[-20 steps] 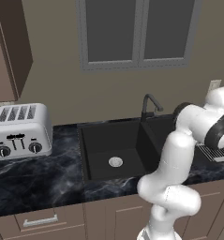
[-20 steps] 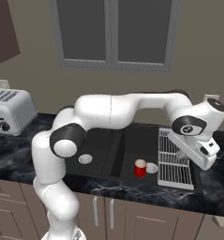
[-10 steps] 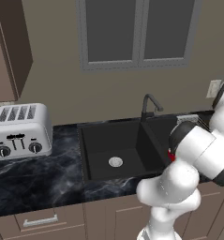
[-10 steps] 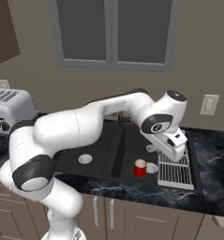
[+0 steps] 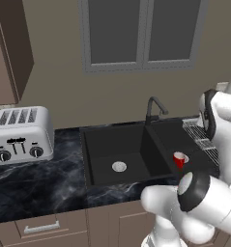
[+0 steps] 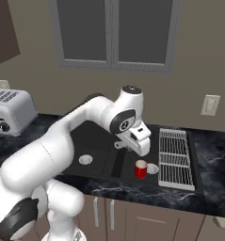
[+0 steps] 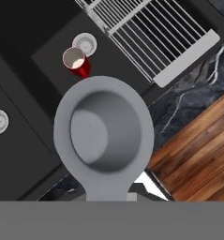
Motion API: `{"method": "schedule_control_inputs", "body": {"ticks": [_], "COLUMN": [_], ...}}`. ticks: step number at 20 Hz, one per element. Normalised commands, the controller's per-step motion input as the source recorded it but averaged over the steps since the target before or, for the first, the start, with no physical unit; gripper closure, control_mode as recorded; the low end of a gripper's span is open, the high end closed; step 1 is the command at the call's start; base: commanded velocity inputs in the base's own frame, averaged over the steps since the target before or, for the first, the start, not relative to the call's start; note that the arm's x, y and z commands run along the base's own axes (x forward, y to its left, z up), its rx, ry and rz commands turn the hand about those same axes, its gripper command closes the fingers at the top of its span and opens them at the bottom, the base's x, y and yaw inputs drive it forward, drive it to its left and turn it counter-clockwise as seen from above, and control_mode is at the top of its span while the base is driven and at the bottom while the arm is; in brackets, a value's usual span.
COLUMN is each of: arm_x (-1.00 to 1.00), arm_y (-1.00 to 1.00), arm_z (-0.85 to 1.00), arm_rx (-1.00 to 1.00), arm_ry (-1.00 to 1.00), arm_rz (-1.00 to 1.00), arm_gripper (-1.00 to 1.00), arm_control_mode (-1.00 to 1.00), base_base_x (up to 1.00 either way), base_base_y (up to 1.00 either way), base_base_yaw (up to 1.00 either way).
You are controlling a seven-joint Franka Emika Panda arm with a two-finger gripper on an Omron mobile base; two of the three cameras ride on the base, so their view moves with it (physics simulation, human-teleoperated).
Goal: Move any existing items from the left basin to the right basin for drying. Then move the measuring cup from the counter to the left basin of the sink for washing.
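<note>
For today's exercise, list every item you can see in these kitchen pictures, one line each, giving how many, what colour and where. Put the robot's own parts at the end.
Red mug: one, red with white inside, upright in the narrower right basin beside its silver drain.
Measuring cup: one, dull grey, held at the end effector, above the sink.
Left basin: one, matte black, wider, round silver drain.
Faucet: one, dark, curved, behind the basins.
Drying rack: one, silver wire, over the right part of the right basin.
Toaster: one, silver, on the counter left of the sink.
Window: one, grey frame, above the sink.
Wall outlets: two, white, back wall, one behind the toaster and one at the right.
Robot arm: one, white with dark joints.
End effector: one, shut on the measuring cup.
</note>
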Motion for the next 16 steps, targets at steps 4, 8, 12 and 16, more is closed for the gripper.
{"method": "schedule_control_inputs", "body": {"ticks": [4,8,12,16], "arm_x": [0.0,0.01,0.04,0.13], "arm_y": [0.9,0.89,0.86,0.78], "arm_z": [0.09,0.08,0.02,0.0], "arm_rx": [-0.03,-0.01,0.0,0.0], "arm_ry": [0.06,0.08,0.1,0.09], "arm_rz": [0.0,0.0,0.0,0.0], "arm_gripper": [1.0,1.0,1.0,1.0], "arm_control_mode": [-1.0,-1.0,-1.0,-1.0], "base_base_x": [0.0,0.0,0.0,0.0], "base_base_y": [0.0,0.0,0.0,0.0], "base_base_yaw": [0.0,0.0,0.0,0.0]}}
